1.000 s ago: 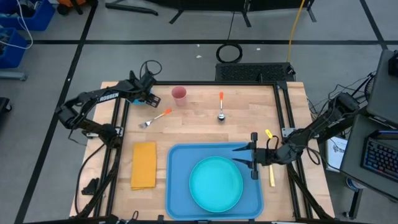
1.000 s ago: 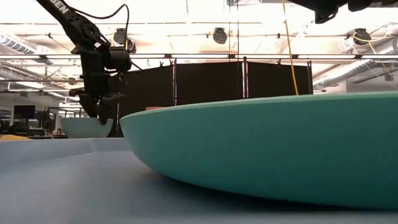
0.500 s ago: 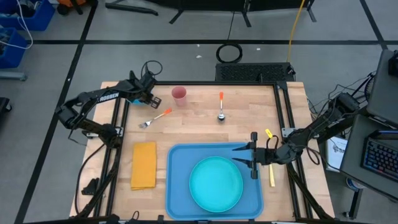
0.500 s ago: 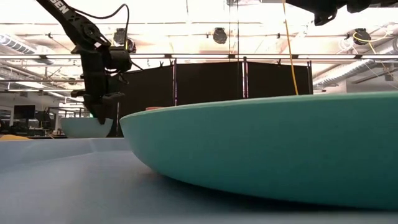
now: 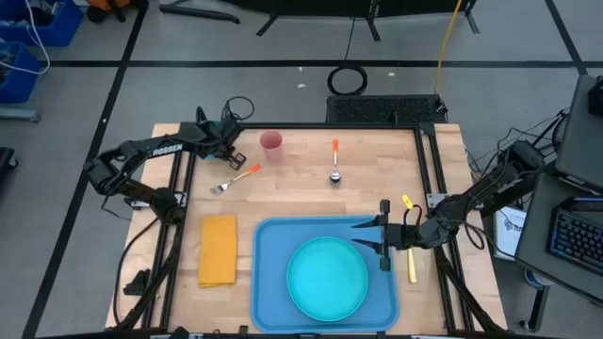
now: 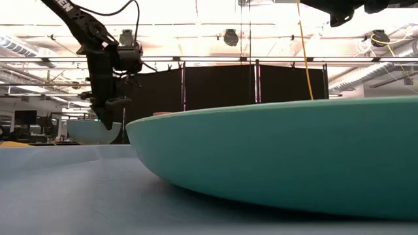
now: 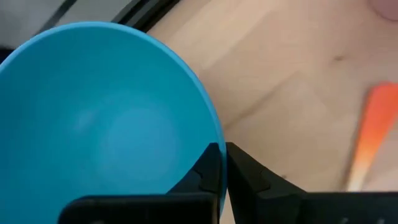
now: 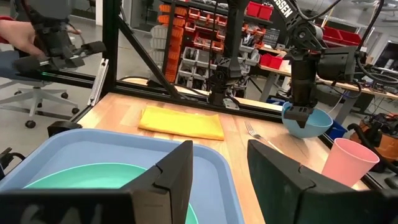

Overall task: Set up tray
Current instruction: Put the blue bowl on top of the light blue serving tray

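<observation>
The tray lies flat at the near edge of the wooden counter, slightly right of its middle, with a round teal plate resting inside it near its centre. In the right wrist view the tray's raised blue rim curves around the plate.

The left gripper is at the far left corner of the counter, its 2 dark fingers pinched together on the rim of a blue bowl. In the right wrist view that same bowl hangs tilted under the left gripper, above the counter surface. In the low view the left gripper points downward with the bowl behind it.

The right gripper hovers over the right edge of the tray, its fingers spread apart and holding nothing; the right wrist view shows the gap between them open over the tray.

A yellow-orange napkin lies flat just left of the tray. A pink cup stands upright near the far edge, and a fork with an orange handle lies between the cup and the napkin. A spoon with an orange handle lies to the right of the cup. A yellow utensil lies just right of the tray, beside the right gripper.
</observation>
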Action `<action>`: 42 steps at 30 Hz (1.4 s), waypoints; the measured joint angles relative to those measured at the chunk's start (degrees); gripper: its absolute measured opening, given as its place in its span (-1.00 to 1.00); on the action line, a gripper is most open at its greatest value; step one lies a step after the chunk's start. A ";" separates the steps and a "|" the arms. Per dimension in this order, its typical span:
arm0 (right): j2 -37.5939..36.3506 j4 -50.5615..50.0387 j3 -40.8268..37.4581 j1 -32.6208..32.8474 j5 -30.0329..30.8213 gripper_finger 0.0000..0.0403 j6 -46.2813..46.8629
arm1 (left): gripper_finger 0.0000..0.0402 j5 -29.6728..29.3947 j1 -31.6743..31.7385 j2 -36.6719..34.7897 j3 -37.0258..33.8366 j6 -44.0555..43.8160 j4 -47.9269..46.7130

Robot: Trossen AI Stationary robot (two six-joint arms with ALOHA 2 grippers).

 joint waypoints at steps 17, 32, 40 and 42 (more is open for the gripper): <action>0.00 -0.15 0.00 -0.02 0.02 -0.30 -0.01 | -0.96 -6.81 -10.06 -6.35 0.00 -0.16 -1.66; 0.00 -0.33 0.00 -0.35 0.00 -0.30 0.01 | -0.96 2.26 -17.82 -27.45 0.00 -5.97 10.15; 0.00 -0.33 0.00 -0.35 0.02 -0.30 0.01 | -0.96 12.56 -22.48 -29.15 0.04 -9.80 21.70; 0.00 -0.33 0.00 -0.35 0.00 -0.30 0.01 | -0.96 13.22 -23.82 -28.95 0.04 -11.21 23.44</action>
